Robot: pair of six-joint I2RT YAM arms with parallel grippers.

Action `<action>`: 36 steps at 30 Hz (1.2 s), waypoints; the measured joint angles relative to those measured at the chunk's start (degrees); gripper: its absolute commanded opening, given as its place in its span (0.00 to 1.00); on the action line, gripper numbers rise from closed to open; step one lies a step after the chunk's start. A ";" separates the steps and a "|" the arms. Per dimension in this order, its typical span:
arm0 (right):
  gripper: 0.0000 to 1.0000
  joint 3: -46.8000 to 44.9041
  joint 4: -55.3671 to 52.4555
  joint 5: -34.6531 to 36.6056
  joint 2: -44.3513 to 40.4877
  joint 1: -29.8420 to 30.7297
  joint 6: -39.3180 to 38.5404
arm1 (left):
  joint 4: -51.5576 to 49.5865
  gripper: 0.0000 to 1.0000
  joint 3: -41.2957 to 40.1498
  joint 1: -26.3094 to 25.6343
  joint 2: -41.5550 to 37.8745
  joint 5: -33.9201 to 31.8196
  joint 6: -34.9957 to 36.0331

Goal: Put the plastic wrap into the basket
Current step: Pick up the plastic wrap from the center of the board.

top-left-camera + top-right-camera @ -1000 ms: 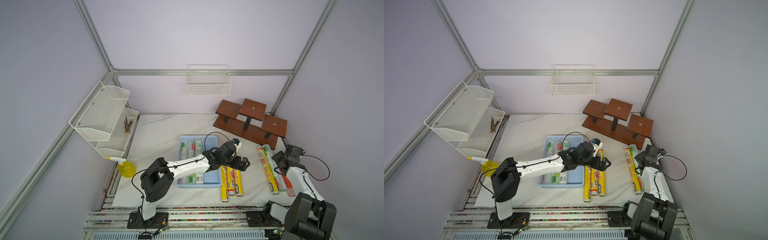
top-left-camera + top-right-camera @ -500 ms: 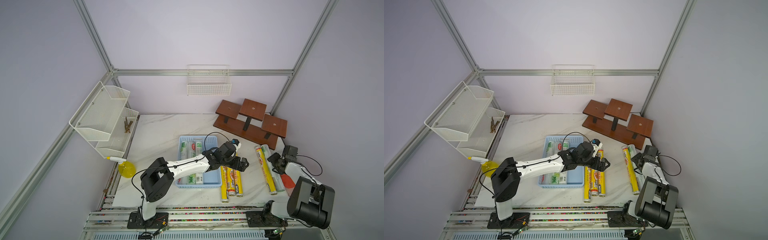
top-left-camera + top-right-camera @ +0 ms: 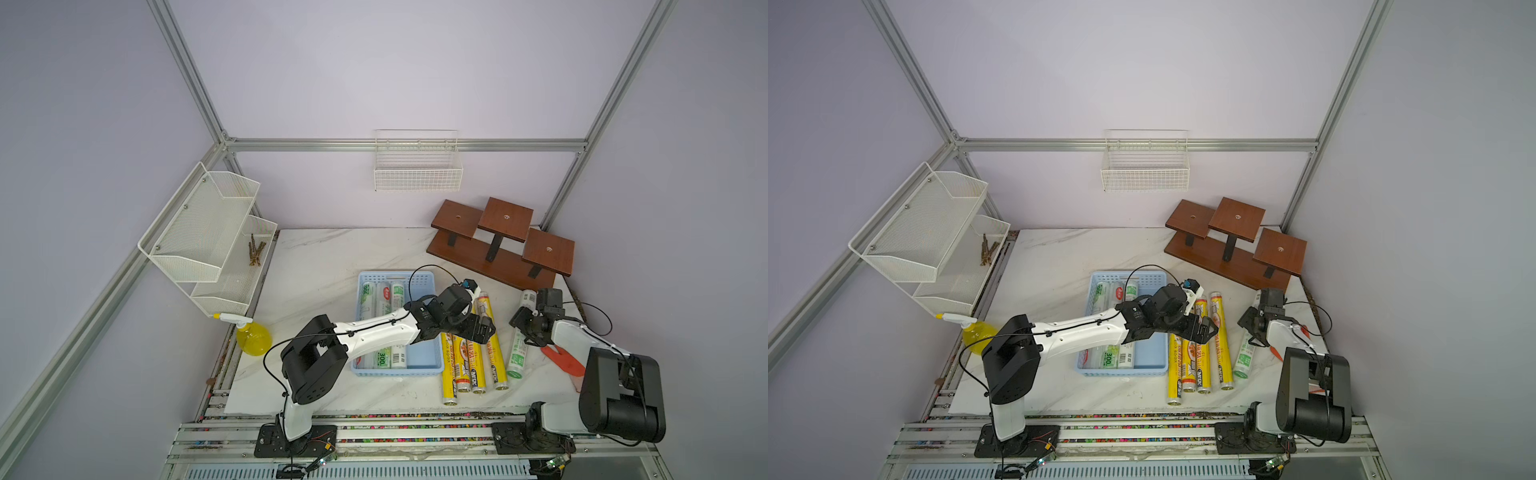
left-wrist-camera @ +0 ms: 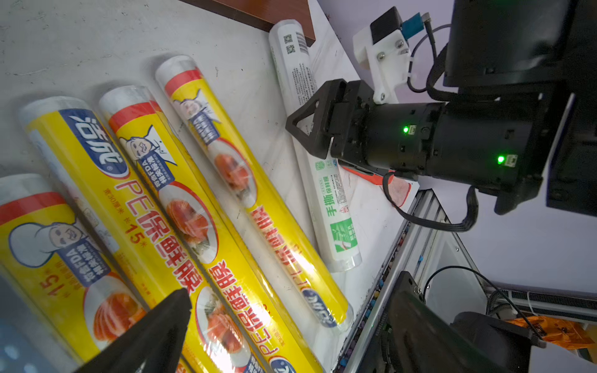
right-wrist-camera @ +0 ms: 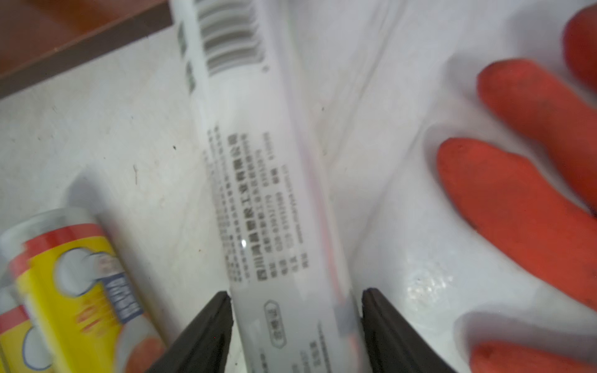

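Observation:
The light-blue basket (image 3: 397, 276) (image 3: 1125, 275) holds three white-and-green rolls of plastic wrap (image 3: 376, 299) (image 3: 1109, 293). Several yellow rolls (image 3: 478, 365) (image 3: 1202, 365) (image 4: 181, 206) lie side by side on the table, just right of it. My left gripper (image 3: 478, 330) (image 3: 1200, 330) (image 4: 290, 339) hovers open over them with nothing between its jaws. Further right lies one white roll (image 3: 517, 357) (image 3: 1244, 357) (image 4: 336, 206) (image 5: 258, 161). My right gripper (image 3: 524, 327) (image 3: 1250, 328) (image 5: 295, 323) is part open around it, a finger on each side.
An orange rubber glove (image 3: 563, 361) (image 5: 517, 193) lies right beside the white roll. A brown stepped wooden stand (image 3: 498, 245) stands at the back right. A yellow spray bottle (image 3: 251, 336) and a white two-tier mesh rack (image 3: 208, 232) are at the left, and a wire basket (image 3: 417, 172) hangs on the back wall.
The right arm has folded back and swung the white roll's near end to the left. The yellow roll beside it now lies near the other yellow rolls. The left arm has barely moved.

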 measured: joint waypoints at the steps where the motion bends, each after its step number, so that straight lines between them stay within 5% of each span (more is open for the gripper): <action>1: 0.68 0.55 -0.81 0.37 0.70 1.01 -0.48 | -0.09 1.00 0.00 0.09 0.00 -0.15 0.04; 10: 0.75 3.30 -5.97 1.05 2.82 8.66 -2.19 | -0.22 1.00 -1.31 1.07 -0.22 -1.57 0.28; 16: 0.72 5.22 -7.98 3.78 5.16 11.15 -2.23 | 0.02 1.00 -2.03 1.14 -0.44 -1.62 0.22; 36: 0.38 6.86 -12.15 8.66 4.37 11.50 -2.84 | 2.12 1.00 -2.03 1.14 -0.44 0.04 -0.92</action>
